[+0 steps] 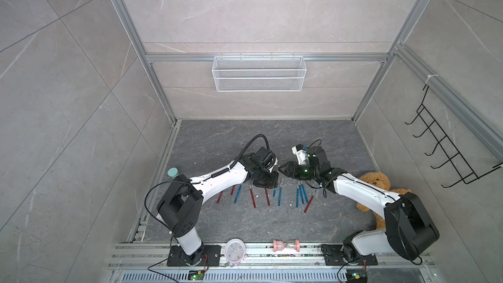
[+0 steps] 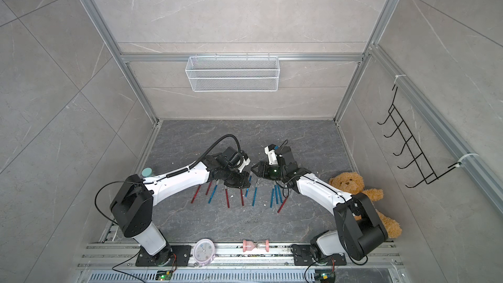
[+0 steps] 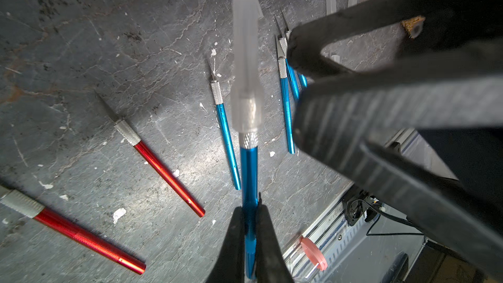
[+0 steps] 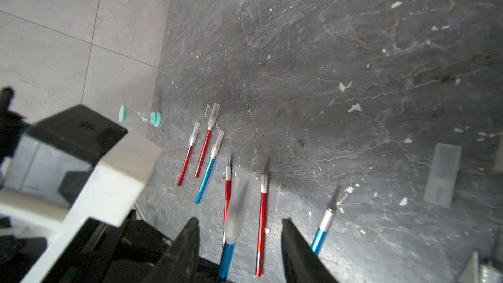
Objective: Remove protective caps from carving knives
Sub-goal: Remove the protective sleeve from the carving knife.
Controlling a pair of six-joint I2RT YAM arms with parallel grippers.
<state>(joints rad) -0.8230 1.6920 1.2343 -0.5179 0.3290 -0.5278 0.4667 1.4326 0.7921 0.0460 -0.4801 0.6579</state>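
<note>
Left gripper (image 3: 250, 209) clamps a blue carving knife (image 3: 249, 170) by its handle, held off the table (image 3: 81, 50). Its capped end, the translucent protective cap (image 4: 239, 202), points crosswise to the right gripper (image 4: 239, 221), the nearer one, whose jaws stand parted either side without touching.

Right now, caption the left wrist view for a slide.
Left gripper clamps a blue knife, cap on; right gripper open beside it.

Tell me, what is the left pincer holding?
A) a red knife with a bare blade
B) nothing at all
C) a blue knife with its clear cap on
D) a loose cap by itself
C: in the left wrist view the left pincer is shut on a blue knife, and a clear cap covers its blade.
</note>
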